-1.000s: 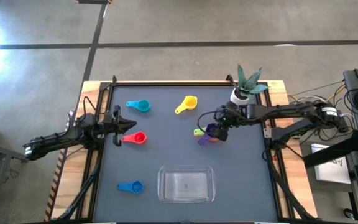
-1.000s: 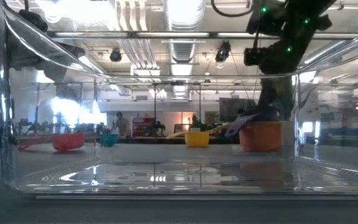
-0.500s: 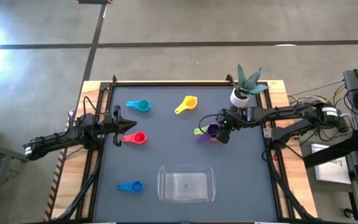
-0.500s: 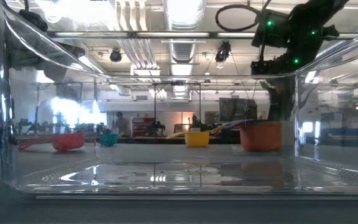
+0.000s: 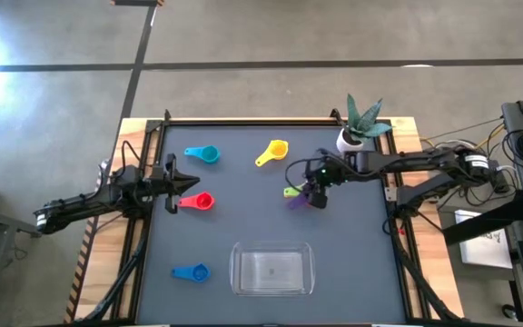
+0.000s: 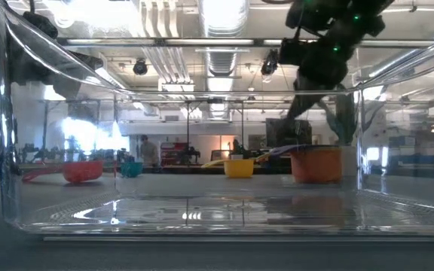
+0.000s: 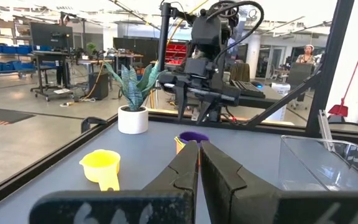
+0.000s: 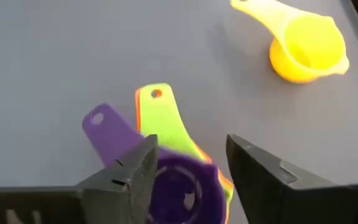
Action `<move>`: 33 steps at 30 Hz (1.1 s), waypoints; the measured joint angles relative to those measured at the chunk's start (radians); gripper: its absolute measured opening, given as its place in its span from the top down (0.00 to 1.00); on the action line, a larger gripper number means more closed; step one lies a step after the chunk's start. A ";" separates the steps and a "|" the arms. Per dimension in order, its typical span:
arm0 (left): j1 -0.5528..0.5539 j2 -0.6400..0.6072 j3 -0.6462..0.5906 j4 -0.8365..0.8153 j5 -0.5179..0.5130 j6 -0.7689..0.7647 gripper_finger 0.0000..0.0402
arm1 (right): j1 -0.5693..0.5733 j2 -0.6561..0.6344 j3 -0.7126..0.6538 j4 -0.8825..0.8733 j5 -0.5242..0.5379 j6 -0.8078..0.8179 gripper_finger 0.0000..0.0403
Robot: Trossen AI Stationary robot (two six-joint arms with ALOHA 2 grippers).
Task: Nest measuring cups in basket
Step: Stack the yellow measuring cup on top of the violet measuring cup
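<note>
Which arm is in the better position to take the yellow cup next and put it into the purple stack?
Probably the right. Its open claw hangs just above the stacked purple cup, and the yellow cup lies close beside that stack. The left claw is shut and waits far off, near the red cup.

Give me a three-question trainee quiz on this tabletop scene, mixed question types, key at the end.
1. True or false: the clear basket already holds a measuring cup.
2. Multiple choice: which cup lies nearest the basket in the high view? A) yellow cup B) blue cup C) light blue cup
3. Fill in: the right gripper hangs open over a nested stack topped by the ______ cup.

Key
1. False. The basket is empty; every cup sits on the table mat outside it.
2. B. The blue cup lies just beside the basket's left wall.
3. Purple. It sits in the green cup, with orange edges showing underneath. The left gripper waits shut by the red cup.
</note>
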 joint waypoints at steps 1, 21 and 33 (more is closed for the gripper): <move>0.000 0.000 0.000 0.000 0.000 0.000 1.00 | 0.000 0.019 0.020 0.000 0.002 -0.005 0.51; 0.000 0.001 0.000 0.000 0.000 0.000 1.00 | -0.241 0.601 0.598 -0.196 -0.052 -0.463 0.48; 0.000 0.001 0.000 0.000 0.000 0.000 1.00 | -0.321 0.721 0.626 -0.218 -0.023 -0.515 0.60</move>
